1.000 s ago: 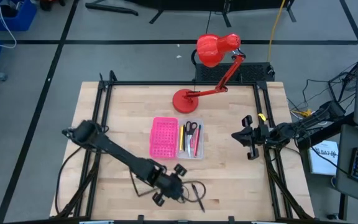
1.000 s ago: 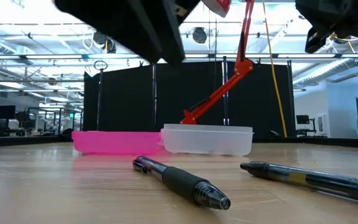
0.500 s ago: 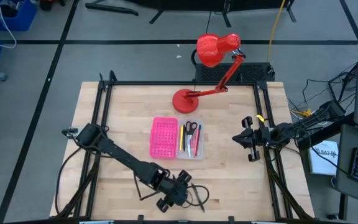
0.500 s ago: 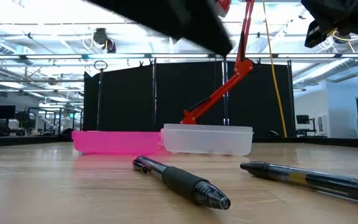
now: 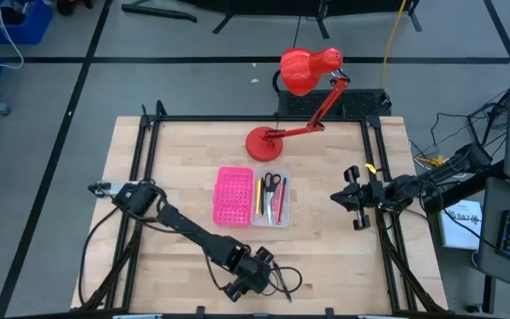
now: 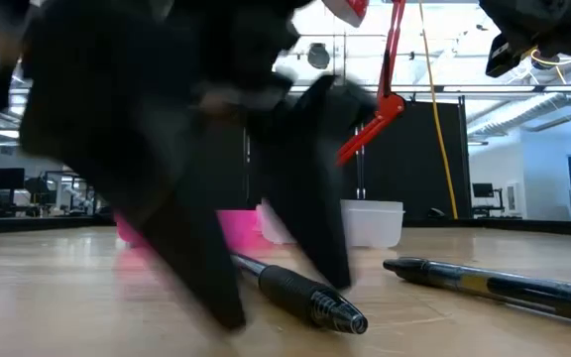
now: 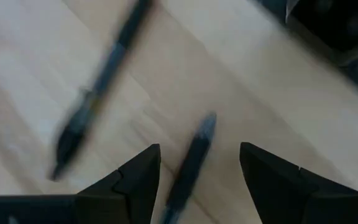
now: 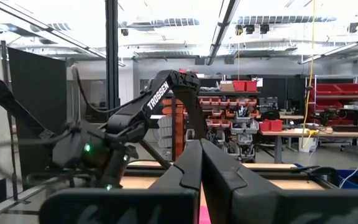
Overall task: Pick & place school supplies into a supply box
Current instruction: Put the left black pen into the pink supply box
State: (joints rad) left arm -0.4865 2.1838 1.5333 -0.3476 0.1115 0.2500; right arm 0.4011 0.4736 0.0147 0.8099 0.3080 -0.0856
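Note:
Two dark pens lie on the table near its front edge: one with a black grip (image 6: 305,296) and one farther right (image 6: 494,286). My left gripper (image 7: 199,149) is open and low over them (image 5: 257,276), with a finger on either side of the black-grip pen (image 7: 191,163). The other pen (image 7: 98,87) lies beside it. The supply box lies open at mid-table. Its pink dotted lid (image 5: 234,197) adjoins the clear tray (image 5: 273,217), which holds pens and scissors. My right gripper (image 5: 348,195) hangs shut at the table's right, clear of everything.
A red desk lamp (image 5: 301,71) leans over the far side, its round base (image 5: 261,143) on the table behind the box. Black frame rails (image 5: 149,177) run along the table's left and right sides. Bare wood lies between the box and the pens.
My left gripper has come down from above the table onto the spot by the front edge where the black-grip pen lies, and has shifted a little toward the right edge. The pens and the box have stayed where they were.

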